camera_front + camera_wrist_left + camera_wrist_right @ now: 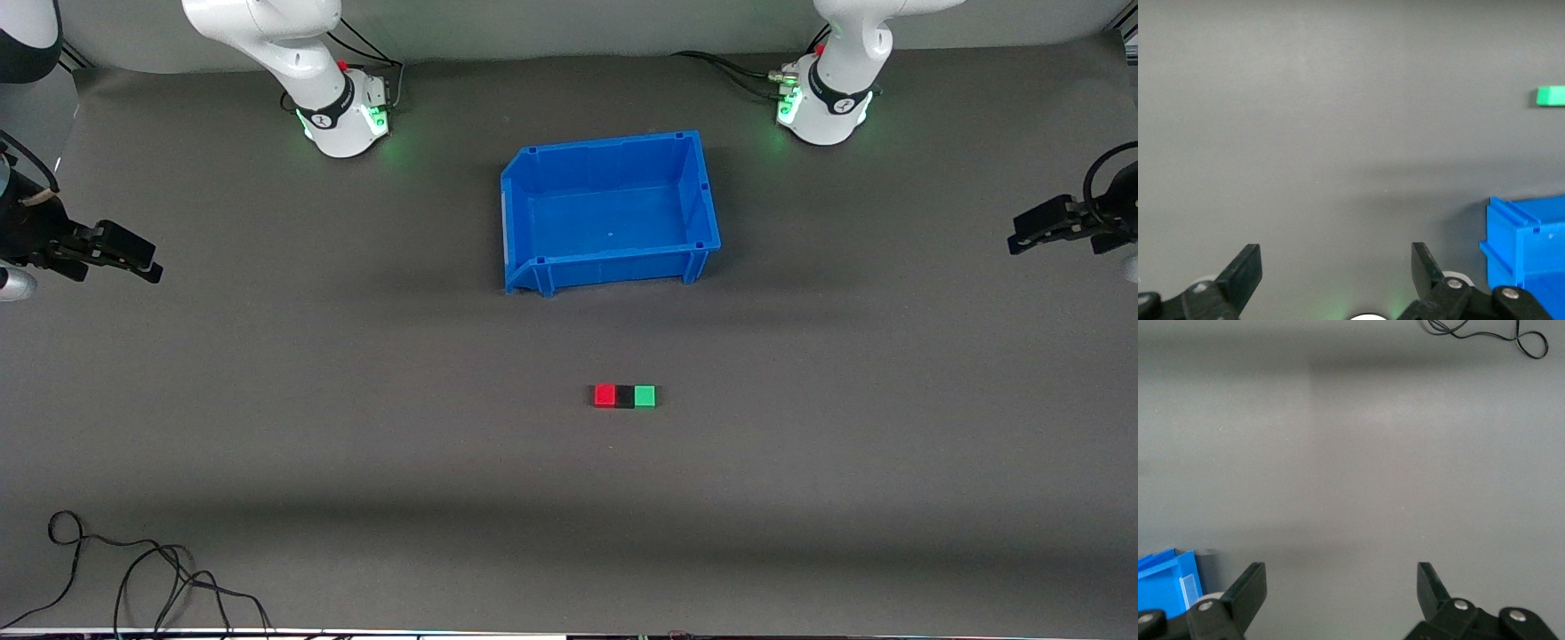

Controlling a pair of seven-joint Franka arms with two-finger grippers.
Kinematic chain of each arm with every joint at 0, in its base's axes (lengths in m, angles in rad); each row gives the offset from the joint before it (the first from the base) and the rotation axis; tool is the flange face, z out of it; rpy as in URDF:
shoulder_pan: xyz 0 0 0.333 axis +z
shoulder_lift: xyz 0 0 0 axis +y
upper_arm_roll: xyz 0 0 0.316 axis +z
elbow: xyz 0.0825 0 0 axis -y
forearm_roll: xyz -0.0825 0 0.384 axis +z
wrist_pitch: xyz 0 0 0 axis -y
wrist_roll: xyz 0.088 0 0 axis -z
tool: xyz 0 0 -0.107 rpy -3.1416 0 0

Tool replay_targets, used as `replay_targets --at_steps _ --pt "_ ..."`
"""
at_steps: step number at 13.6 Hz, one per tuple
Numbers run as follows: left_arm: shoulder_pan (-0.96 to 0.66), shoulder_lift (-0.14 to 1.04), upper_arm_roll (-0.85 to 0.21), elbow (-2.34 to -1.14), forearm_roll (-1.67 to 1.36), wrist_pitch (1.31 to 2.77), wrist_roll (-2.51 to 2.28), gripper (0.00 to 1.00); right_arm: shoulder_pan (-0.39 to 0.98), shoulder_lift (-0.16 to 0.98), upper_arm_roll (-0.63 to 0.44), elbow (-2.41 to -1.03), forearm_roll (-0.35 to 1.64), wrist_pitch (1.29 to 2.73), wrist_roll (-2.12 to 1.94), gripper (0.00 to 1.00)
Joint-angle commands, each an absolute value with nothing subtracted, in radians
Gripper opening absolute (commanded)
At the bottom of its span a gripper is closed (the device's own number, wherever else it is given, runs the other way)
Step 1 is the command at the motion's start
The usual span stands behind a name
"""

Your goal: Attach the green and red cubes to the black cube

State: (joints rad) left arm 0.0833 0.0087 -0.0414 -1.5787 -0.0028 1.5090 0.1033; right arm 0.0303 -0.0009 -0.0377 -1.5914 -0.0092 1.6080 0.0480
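Three small cubes sit in a tight row on the grey mat, faces touching: the red cube at the end toward the right arm, the black cube in the middle, the green cube at the end toward the left arm. The black one is matte and barely darker than the mat, so it reads mostly as a dark gap between the two bright ones. All three look the same size and lie flat and square to each other.

From the row, the blue bin stands at about 12 o'clock, well apart and farther from the front camera, open side up with nothing in it. A loose black cable curls on the mat at about 8 o'clock, well apart, by the mat's near edge toward the right arm's end. Bare mat surrounds the row on every side.

The right gripper waits over the mat's edge at the right arm's end, fingers spread wide and holding nothing. The left gripper is over the mat's edge at the left arm's end, fingers likewise spread apart and holding nothing; its wrist view catches the green cube and a corner of the bin
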Motion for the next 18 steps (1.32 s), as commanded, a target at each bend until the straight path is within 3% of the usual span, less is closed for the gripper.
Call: replay_targets --at_steps 1,18 --pt "0.077 0.006 -0.051 -1.549 0.002 1.459 0.187 1.0 0.026 -0.02 -0.054 -1.612 -0.02 1.611 -0.014 1.0" --pt "0.086 -0.002 -0.043 -1.563 -0.001 1.476 0.239 0.98 0.014 -0.009 -0.038 -1.608 0.008 1.574 0.0 1.0"
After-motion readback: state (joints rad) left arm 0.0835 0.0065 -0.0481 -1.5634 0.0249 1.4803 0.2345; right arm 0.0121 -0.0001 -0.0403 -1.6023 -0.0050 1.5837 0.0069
